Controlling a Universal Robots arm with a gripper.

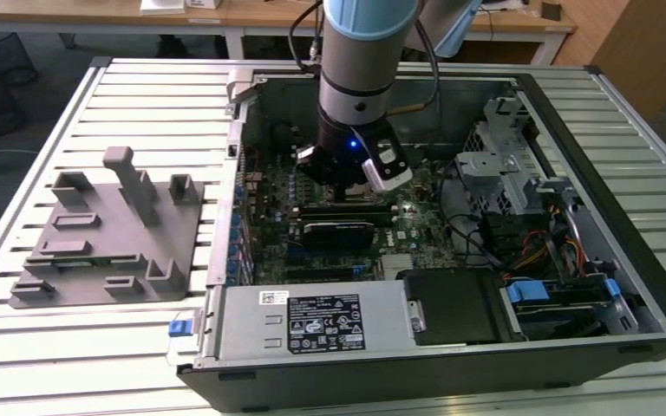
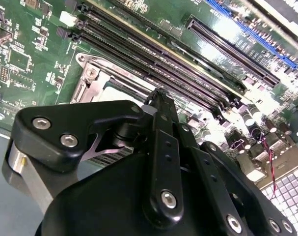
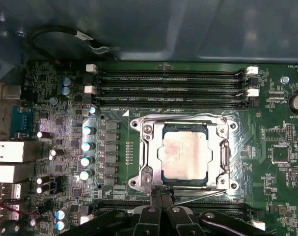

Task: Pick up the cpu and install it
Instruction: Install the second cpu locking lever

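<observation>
Reaching down from above, the arm (image 1: 362,61) in the exterior view stands inside an open computer case (image 1: 610,225) laid on its side on a slatted metal table (image 1: 90,347). Its gripper (image 1: 350,184) hangs low over the green motherboard (image 1: 270,195), just above a black block (image 1: 339,232). On the exterior view's left, a grey fixture (image 1: 107,234) with upright posts rests on the table, well apart from the case. A silver power supply (image 1: 304,322) lies along the near side of the case.

In the second wrist view, the black gripper (image 2: 158,98) has its fingers (image 2: 164,128) drawn together to a narrow tip with no gap showing and nothing visible between them. That tip sits over the edge of the metal socket frame (image 2: 92,81), beside long black memory slots (image 2: 153,54).

In the first wrist view, the cpu (image 3: 184,155) lies flat inside the socket frame (image 3: 145,147), its silver top smeared with a pale residue. The closed fingertips of the gripper (image 3: 160,189) stand at the frame's edge, just beside the chip but not on it. Memory slots (image 3: 171,83) run along the far side of the socket, and a row of capacitors (image 3: 86,153) stands beside it.
</observation>
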